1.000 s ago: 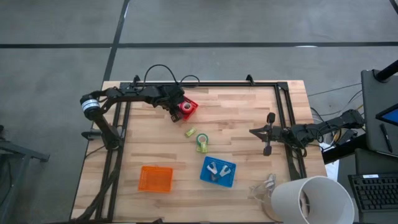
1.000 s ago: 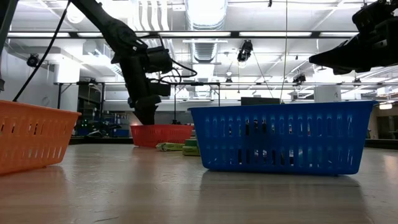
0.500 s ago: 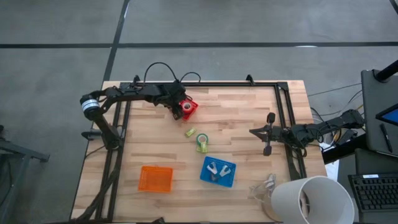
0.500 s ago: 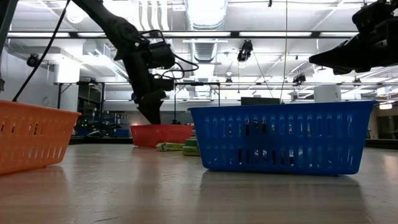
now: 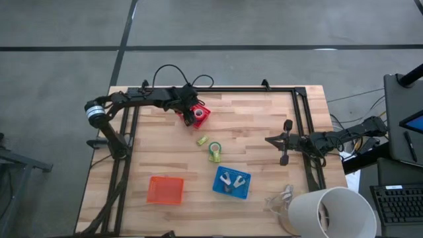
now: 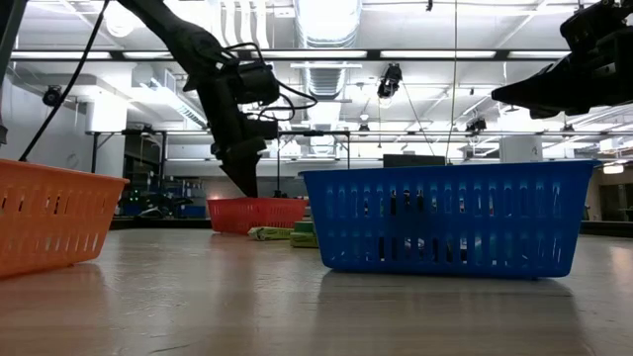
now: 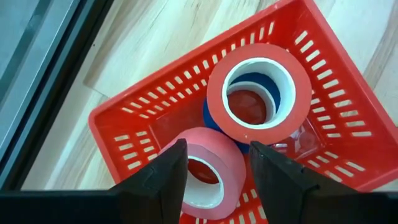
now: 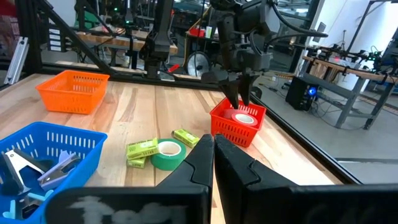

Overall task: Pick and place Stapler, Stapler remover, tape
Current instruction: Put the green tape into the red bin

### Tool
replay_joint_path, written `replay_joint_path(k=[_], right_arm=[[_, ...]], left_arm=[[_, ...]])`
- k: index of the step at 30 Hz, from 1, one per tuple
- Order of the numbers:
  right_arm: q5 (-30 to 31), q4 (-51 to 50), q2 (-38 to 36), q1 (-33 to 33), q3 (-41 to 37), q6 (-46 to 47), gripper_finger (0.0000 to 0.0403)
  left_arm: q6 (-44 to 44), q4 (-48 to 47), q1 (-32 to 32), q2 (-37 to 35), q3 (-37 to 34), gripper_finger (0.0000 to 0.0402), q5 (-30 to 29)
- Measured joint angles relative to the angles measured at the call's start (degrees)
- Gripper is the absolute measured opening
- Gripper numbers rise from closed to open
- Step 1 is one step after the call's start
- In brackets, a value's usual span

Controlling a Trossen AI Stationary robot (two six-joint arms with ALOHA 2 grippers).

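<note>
Pale wooden planks make up the desk (image 5: 258, 132) we work at, ringed by a dark metal frame. On it sit three slatted plastic baskets: an orange basket (image 5: 165, 190) near the front left, a blue basket (image 5: 232, 182) holding silvery metal claw pieces (image 5: 229, 180), and a small red basket (image 5: 200, 114) at the back.

Our left gripper (image 7: 214, 165) hangs just above the red basket, jaws released and holding nothing. Directly beneath them, between the two fingers in the wrist view, lies a pink-red tape roll with a pale centre (image 7: 208, 171); a larger red-rimmed white roll (image 7: 260, 93) lies beside it over something blue. As we judge it, the roll is already delivered, so the step is to lift straight up, keeping the jaws wide so neither finger snags the basket wall or drags a roll out.

Well apart, mid-desk, the green tape roll (image 5: 215, 149) lies flat beside small yellow-green packets (image 5: 202, 141); we should turn to it afterwards.

Our right gripper (image 8: 212, 149) waits at the desk's right edge, jaws clenched on nothing.
</note>
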Motion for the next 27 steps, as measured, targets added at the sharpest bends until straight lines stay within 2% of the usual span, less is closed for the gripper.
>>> replay_joint_path(k=[4, 10, 15, 22, 27], right_arm=[[0.02, -0.01, 0.00, 0.01, 0.00, 0.00, 0.0008], [0.02, -0.01, 0.00, 0.01, 0.00, 0.00, 0.0008], [0.00, -0.01, 0.00, 0.01, 0.00, 0.00, 0.0008], [0.02, 0.00, 0.00, 0.01, 0.00, 0.00, 0.0008], [0.02, 0.00, 0.00, 0.01, -0.02, 0.00, 0.0008]], left_arm=[[0.02, -0.20, -0.02, -0.01, 0.01, 0.0175, 0.00], [1.32, -5.35, -0.04, -0.26, 2.99, 0.0175, -1.08], [-1.43, -8.40, -0.69, -0.50, 5.75, 0.0175, 0.54], [-3.79, -8.27, -5.65, -3.09, 7.77, 0.0175, 1.92], [-4.73, -2.60, -11.46, -3.34, 8.18, 0.0175, 2.99]])
